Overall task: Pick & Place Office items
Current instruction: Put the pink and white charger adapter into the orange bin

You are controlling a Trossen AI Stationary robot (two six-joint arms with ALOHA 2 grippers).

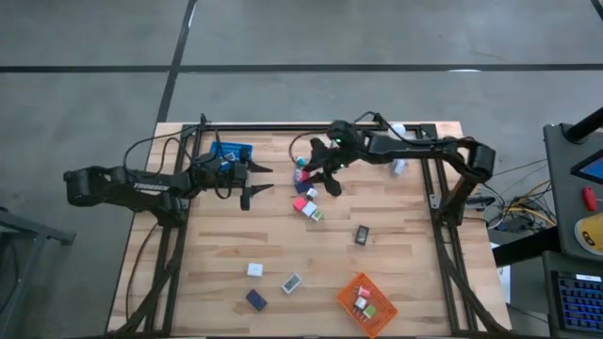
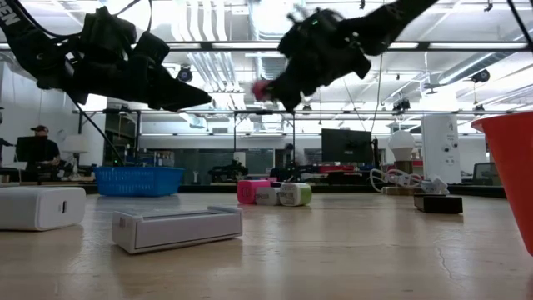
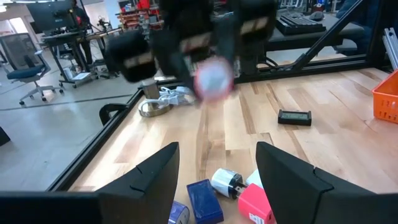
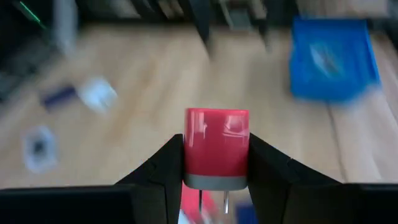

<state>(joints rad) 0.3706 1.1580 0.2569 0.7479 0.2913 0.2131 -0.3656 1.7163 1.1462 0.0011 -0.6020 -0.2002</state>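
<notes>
My right gripper (image 4: 216, 177) is shut on a red block with a grey end (image 4: 217, 146), held in the air over the table's middle (image 2: 261, 89). Below it a small cluster of pink, white and green office items (image 1: 307, 205) lies on the wood. My left gripper (image 1: 267, 181) hangs open at mid-left with nothing between its fingers; a blue block (image 3: 203, 200), a white roll (image 3: 227, 182) and a red block (image 3: 255, 202) lie just ahead of it. The blue basket (image 1: 231, 153) stands behind the left gripper. The orange basket (image 1: 367, 303) sits at the near edge with a few items inside. My right gripper pinches the red block by its two opposite sides (image 4: 189, 149) between its two fingers. The fingers slant down from the table's far right. The block is lifted clear of the table, and its grey end with two metal prongs (image 4: 211, 200) faces back toward the wrist.
A dark flat item (image 1: 362, 235) lies right of centre. A white block (image 1: 254, 270), a grey-white box (image 1: 291, 282) and a dark blue block (image 1: 255, 299) lie toward the near edge. Cables and a white thing (image 1: 399, 166) sit at the far right.
</notes>
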